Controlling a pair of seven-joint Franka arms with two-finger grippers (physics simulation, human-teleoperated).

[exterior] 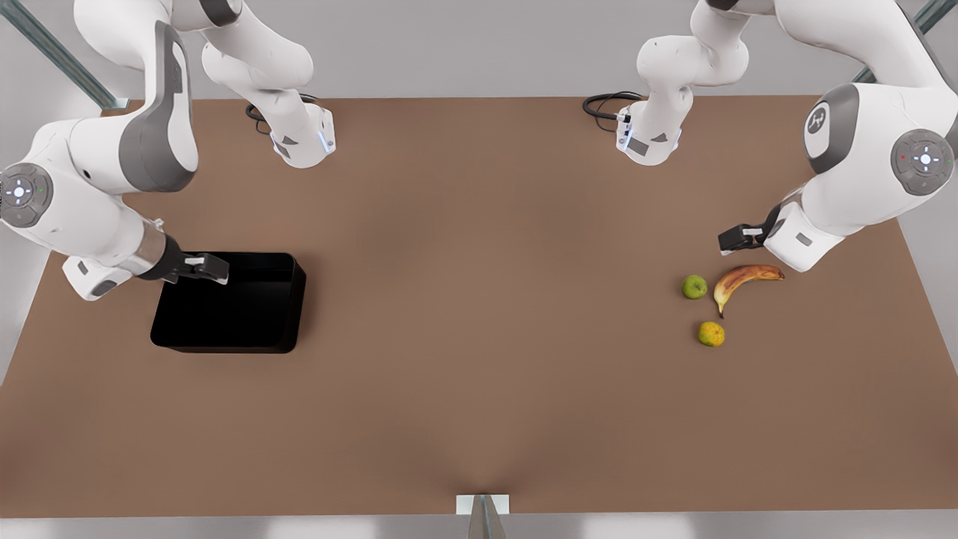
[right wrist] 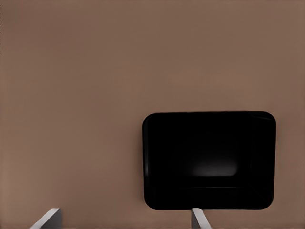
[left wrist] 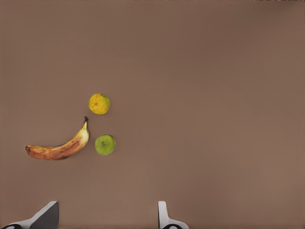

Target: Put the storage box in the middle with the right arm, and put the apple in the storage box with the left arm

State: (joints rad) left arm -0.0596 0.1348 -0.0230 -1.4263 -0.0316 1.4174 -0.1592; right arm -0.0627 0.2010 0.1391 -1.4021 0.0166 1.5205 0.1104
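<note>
The front view showed the storage box (exterior: 228, 303) sitting on the worktop (exterior: 479, 337) at that view's left, under the right gripper (exterior: 206, 268), which would do best to drop over a short wall and pinch it squarely before dragging the box to the middle. The apple (exterior: 694, 286) lay at the far side, just beside a banana (exterior: 742, 279). The left gripper (exterior: 737, 238) hovered nearby; both jaws stood spread, holding nothing.

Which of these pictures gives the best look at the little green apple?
The left wrist view: the apple looks biggest there, its dimple visible, beside the banana. The front view shows it small, far from the black box. The right wrist view looks at the box instead.
</note>
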